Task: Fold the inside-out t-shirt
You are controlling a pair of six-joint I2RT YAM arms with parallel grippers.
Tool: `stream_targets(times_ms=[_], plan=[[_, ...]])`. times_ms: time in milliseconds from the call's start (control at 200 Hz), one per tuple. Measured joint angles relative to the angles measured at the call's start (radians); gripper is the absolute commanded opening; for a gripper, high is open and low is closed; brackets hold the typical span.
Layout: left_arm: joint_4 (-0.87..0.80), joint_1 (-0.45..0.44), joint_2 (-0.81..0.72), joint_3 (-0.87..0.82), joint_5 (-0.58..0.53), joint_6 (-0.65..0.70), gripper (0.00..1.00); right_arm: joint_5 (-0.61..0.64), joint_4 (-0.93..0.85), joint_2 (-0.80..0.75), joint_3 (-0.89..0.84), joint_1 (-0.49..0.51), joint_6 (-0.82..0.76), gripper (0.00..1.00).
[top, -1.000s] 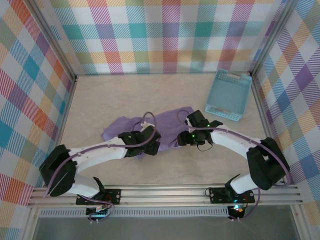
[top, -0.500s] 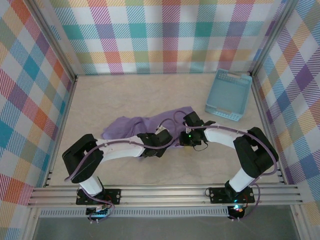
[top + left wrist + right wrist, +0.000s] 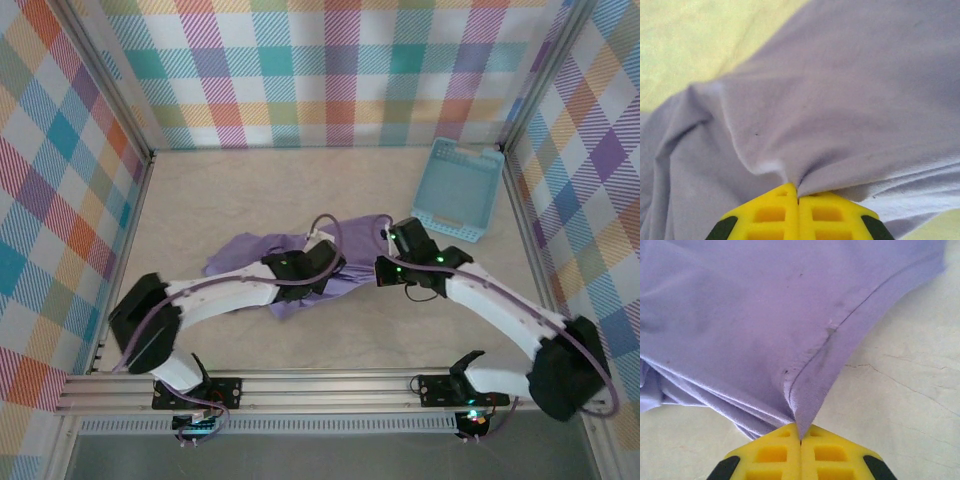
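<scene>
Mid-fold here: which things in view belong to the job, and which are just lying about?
Job:
- t-shirt
- left jaws and right jaws, each shut on its fabric

Lying about:
- basket, apart from the shirt, at the far right of the table

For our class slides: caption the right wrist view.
Right gripper shut on the seamed edge of the purple t-shirt, pale table beneath.
</scene>
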Motion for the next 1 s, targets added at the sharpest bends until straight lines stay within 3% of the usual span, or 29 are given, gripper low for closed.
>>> stream_targets(times_ms=[145, 270, 520, 800, 900, 1000], plan=[[0.05, 0.0, -0.238, -0.024, 0.135, 0.008, 0.0, 0.016, -0.076, -0.211, 0.017, 0.001, -0.04, 0.0], [0.089, 0.011, -0.332, -0.051, 0.207, 0.011, 0.0, 0.043, -0.091, -0.254, 0.047, 0.001, -0.047, 0.0], [0.076, 0.178, -0.051, -0.011, 0.32, -0.042, 0.0, 0.119, -0.034, 0.037, 0.069, -0.008, -0.042, 0.06], [0.035, 0.306, 0.194, 0.19, 0.386, -0.045, 0.0, 0.204, 0.021, 0.29, 0.21, -0.042, -0.047, 0.03], [0.004, 0.339, 0.271, 0.287, 0.375, -0.039, 0.26, 0.238, 0.037, 0.361, 0.286, -0.056, -0.047, 0.1], [-0.065, 0.349, 0.324, 0.357, 0.312, -0.036, 0.43, 0.268, 0.023, 0.402, 0.329, -0.076, -0.057, 0.15]])
